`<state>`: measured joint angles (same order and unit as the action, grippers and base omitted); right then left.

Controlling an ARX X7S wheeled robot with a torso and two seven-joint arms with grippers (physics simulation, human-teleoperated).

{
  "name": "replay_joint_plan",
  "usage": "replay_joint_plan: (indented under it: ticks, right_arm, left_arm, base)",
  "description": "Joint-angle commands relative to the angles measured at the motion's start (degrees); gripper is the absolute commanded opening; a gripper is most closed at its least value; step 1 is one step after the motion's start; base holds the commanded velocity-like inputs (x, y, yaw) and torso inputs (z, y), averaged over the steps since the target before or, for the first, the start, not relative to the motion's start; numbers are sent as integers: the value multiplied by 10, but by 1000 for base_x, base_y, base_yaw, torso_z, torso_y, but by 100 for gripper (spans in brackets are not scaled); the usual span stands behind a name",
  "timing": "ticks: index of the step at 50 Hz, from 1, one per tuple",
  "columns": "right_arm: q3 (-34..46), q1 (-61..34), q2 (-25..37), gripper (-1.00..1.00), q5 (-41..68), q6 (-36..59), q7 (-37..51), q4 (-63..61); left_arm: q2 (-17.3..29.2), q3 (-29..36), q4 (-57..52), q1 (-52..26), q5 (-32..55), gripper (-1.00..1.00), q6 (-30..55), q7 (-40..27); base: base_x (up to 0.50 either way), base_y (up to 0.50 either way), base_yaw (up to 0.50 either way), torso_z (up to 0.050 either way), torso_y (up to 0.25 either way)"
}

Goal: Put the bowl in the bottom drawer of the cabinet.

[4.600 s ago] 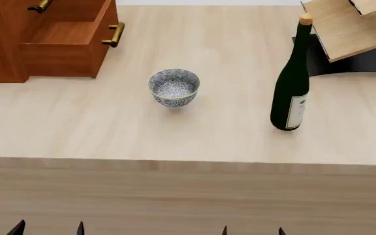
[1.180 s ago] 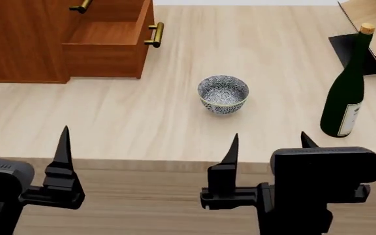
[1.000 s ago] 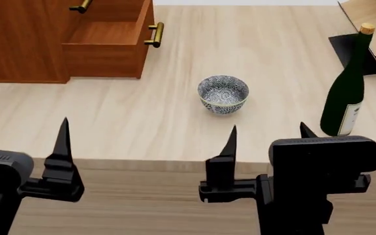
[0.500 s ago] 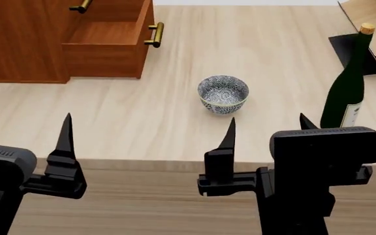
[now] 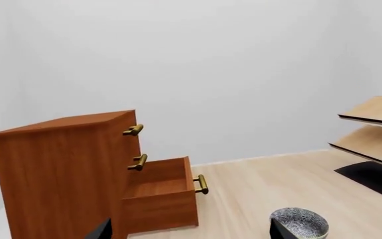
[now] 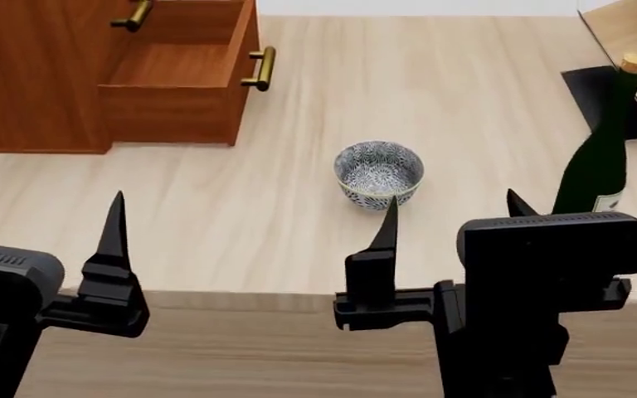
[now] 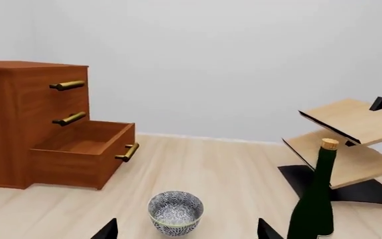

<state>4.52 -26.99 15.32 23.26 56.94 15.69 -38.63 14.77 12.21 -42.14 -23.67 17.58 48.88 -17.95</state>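
The blue-and-white bowl [image 6: 378,172] stands upright on the pale table, empty. It also shows in both wrist views, as bowl [image 7: 175,211] and bowl [image 5: 300,224]. The reddish cabinet [image 6: 31,75] is at the far left. Its bottom drawer [image 6: 180,70] is pulled open and empty, brass handle [image 6: 258,69] facing right. My left gripper [image 6: 47,224] hovers open over the table's near edge, well left of the bowl. My right gripper [image 6: 451,215] is open too, just short of the bowl, holding nothing. The bowl sits ahead of the right gripper's [image 7: 186,233] left fingertip.
A dark green wine bottle [image 6: 597,157] stands upright right of the bowl, close to my right gripper. Behind it is a pale wooden rack [image 6: 629,50] on a black base. The shut upper drawers have a brass handle [image 6: 130,15]. The table's front edge [image 6: 241,294] runs under both grippers.
Both grippers have come up into the head view, open throughout. In the last half second the table scene slid down the view, bringing the bowl close to the right gripper's fingertip.
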Motion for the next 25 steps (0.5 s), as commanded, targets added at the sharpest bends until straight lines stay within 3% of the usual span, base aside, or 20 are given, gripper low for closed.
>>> replay_joint_plan:
  ticks: [1,25]
  right_arm:
    - [0,-2,1,100,4,0,3,0]
    - [3,-5,5,100,12,1,6,-2]
  left_arm:
    - [2,2,-1,-1,4,100,0,-2]
    - [7,4,0,-2,9,100,-3,-8]
  base:
    - [211,0,0,0,0]
    - [211,0,0,0,0]
